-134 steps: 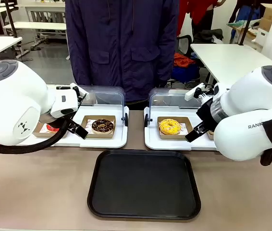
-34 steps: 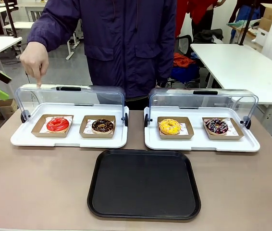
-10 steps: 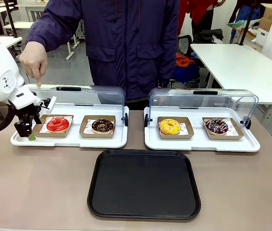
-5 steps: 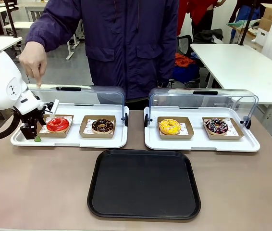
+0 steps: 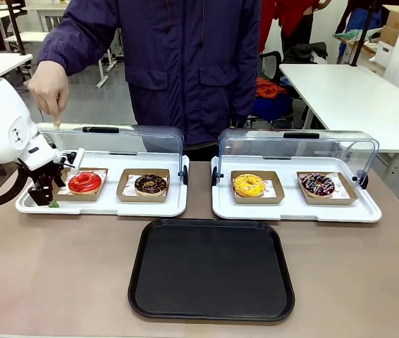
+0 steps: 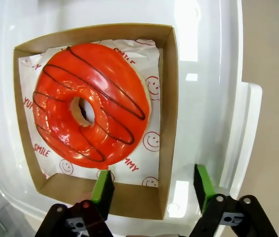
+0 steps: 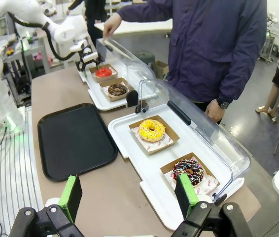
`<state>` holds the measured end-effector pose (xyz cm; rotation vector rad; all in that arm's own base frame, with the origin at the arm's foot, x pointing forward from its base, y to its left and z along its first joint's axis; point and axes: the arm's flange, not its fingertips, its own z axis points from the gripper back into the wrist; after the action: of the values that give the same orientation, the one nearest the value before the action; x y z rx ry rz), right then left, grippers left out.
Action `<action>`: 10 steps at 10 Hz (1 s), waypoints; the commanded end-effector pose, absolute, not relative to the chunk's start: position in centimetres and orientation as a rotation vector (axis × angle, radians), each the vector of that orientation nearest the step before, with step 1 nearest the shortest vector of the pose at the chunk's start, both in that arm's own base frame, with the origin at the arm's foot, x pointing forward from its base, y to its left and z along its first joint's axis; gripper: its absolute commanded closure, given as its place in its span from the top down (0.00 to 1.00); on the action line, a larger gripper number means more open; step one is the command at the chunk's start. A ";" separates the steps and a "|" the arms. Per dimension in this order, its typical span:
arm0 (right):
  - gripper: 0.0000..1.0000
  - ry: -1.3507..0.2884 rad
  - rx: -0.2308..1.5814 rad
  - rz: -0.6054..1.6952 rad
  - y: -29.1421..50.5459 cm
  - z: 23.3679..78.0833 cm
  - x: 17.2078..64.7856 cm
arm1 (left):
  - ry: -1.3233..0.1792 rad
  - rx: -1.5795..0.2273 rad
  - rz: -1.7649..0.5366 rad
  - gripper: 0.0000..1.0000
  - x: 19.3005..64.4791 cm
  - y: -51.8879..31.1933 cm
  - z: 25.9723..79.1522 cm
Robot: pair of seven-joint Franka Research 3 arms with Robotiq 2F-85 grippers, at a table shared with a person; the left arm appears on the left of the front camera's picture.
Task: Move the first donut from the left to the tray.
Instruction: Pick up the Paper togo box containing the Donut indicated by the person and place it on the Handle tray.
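The red-glazed donut sits in its brown cardboard holder at the left end of the left white tray. My left gripper hangs open low at the holder's left side. In the left wrist view the donut lies just ahead of the left gripper; one green pad is over the holder's near wall, the other is outside it above the white tray. The black tray lies bare at the front centre. My right gripper is open, high above the table's right end.
A person's hand holds up the left clear lid. A chocolate donut shares that tray. The right white tray, lid raised, carries a yellow donut and a sprinkled dark donut.
The left arm swung in from the left and came down beside the red donut's holder, shifting only slightly over the last half second. The person's hand keeps holding the lid.
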<state>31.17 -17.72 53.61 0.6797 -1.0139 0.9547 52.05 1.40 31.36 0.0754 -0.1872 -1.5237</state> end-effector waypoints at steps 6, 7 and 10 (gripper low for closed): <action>1.00 -1.044 0.678 0.976 -17.9 53.8 31.3 | -0.129 0.054 -1.538 0.00 52.3 1.1 31.1; 1.00 -1.044 0.678 0.976 -17.9 53.8 31.3 | -0.123 0.060 -1.537 0.00 52.4 1.1 31.0; 1.00 -1.044 0.678 0.976 -17.9 53.8 31.3 | -0.096 0.047 -1.553 0.00 52.6 1.1 30.9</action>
<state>31.16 -17.72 53.61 0.6800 -1.0140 0.9551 52.44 1.11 31.61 0.0622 -0.1424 -1.5532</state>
